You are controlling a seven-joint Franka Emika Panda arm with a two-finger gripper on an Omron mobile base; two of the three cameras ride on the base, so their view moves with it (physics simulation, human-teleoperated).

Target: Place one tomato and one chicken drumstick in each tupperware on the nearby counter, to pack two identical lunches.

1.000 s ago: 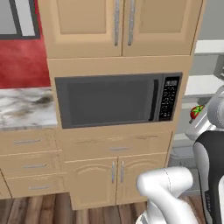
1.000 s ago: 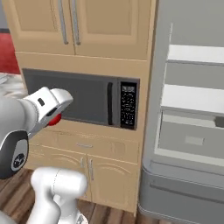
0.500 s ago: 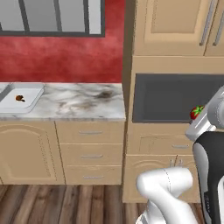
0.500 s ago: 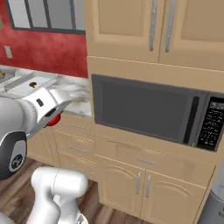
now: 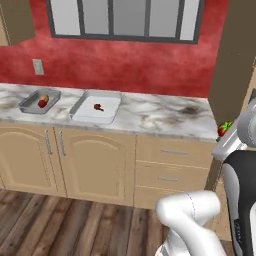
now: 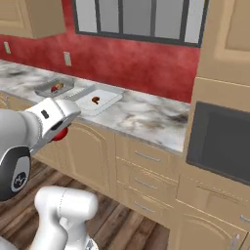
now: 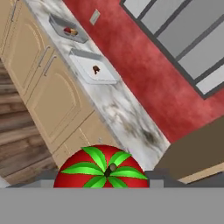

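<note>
Left base view: microwave gone from frame as the base drove; table [image 5: 150, 117] now ahead, grey tupperware [image 5: 40, 100] already filled, white tupperware [image 5: 96, 106] with drumstick [image 5: 98, 106] only. Right base view: end effector [image 6: 59, 133] clamped on tomato [image 6: 60, 134]. Hand view: tomato carried; the white container likely awaits it.

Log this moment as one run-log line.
gripper: shut on tomato | white tupperware: drumstick | grey tupperware: tomato plus drumstick
</note>
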